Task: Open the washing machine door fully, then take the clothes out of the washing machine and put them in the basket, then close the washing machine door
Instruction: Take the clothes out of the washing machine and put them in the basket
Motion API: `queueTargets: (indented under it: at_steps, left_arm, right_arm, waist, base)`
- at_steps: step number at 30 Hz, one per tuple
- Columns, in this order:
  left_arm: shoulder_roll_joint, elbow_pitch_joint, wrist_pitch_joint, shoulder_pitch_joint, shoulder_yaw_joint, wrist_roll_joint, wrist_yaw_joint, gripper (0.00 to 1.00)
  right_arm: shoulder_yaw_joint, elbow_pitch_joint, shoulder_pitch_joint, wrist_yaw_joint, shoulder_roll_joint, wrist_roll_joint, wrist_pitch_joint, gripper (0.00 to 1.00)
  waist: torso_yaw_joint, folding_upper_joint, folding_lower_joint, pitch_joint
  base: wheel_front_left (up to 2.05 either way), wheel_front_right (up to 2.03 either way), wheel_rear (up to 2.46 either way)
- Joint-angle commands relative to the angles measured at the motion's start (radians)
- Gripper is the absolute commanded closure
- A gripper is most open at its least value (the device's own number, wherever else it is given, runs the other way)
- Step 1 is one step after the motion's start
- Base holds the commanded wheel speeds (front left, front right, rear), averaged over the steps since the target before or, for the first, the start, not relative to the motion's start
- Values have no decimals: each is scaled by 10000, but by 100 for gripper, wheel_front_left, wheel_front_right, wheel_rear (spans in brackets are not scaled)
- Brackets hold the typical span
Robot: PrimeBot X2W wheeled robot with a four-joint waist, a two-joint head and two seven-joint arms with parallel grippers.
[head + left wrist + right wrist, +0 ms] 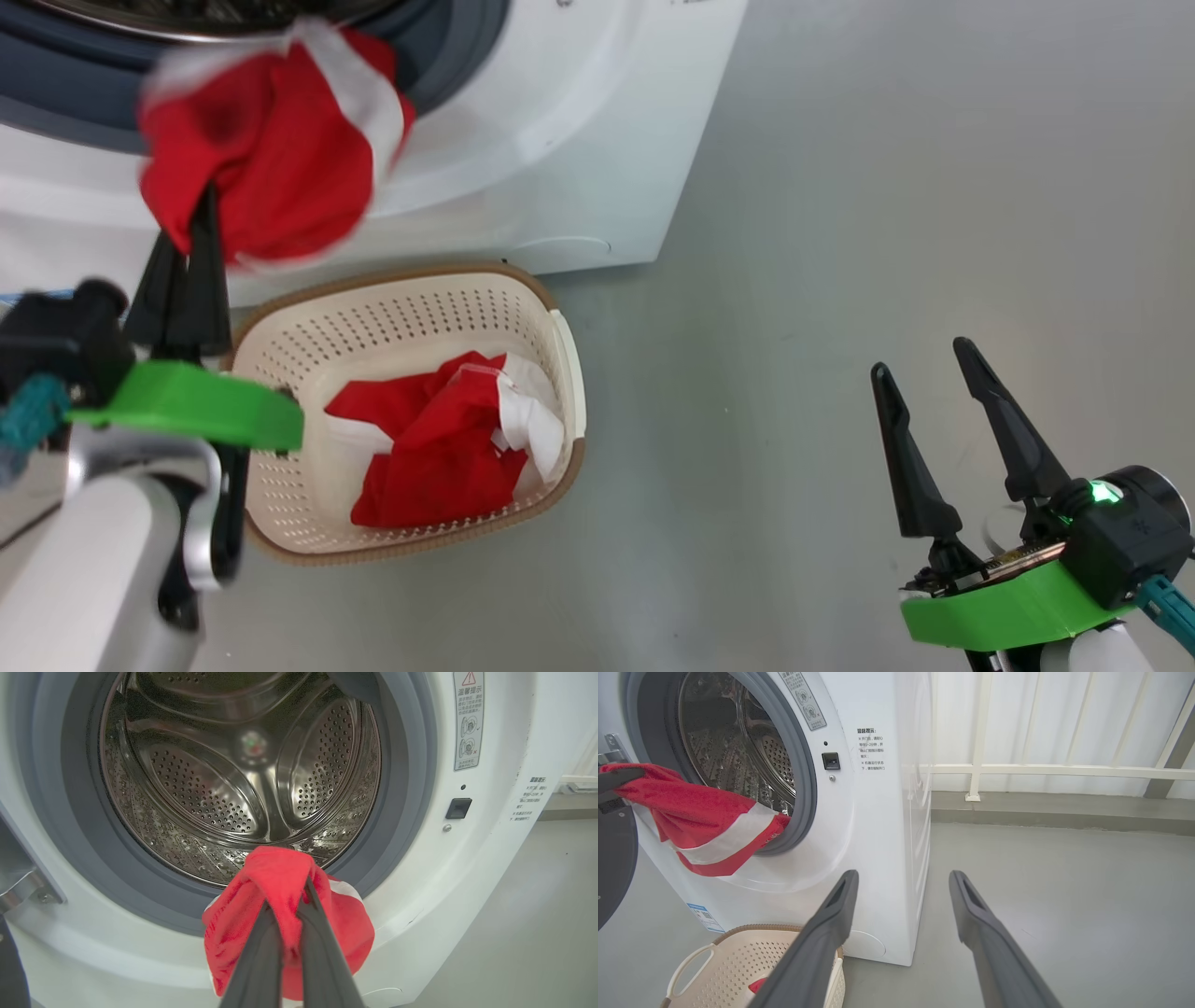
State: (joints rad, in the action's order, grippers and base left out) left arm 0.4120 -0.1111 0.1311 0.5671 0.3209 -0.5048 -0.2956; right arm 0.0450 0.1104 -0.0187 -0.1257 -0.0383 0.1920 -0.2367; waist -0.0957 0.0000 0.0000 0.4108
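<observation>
My left gripper [201, 210] is shut on a red garment with white trim [271, 159], one of the clothes, holding it just outside the washing machine [560, 140] mouth, above the basket's far left. Along my left fingers [261, 952] the garment [275, 872] hangs before the bare steel drum [210, 788]. The cream basket [373, 327] stands on the floor against the machine, with more red and white clothes [439, 439] inside. Far right, my right gripper [920, 357] is open and holds nothing. The washing machine door [614, 858] stands swung open at the left edge.
Grey floor [887, 187] stretches to the right of the machine and the basket. A white railing [1017, 770] and a low kerb run behind. The basket's handle [686, 966] faces my right gripper [903, 877].
</observation>
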Motion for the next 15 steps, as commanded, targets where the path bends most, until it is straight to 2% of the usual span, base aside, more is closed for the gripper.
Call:
queueTargets:
  at_steps: [1,15]
  left_arm:
    - [473,566,-30,-269,-421,75,-222,100]
    - [803,2921,-500,-1784,-469,394,-1240,100]
  right_arm:
    - [181,273,239,-50,-119,70,33,0]
    - [121,412,443,-50,-119,129,135,0]
  waist:
    - [159,0,0,-297]
    - [261,0,0,-811]
  base:
    - [0,0,0]
    - [0,0,0]
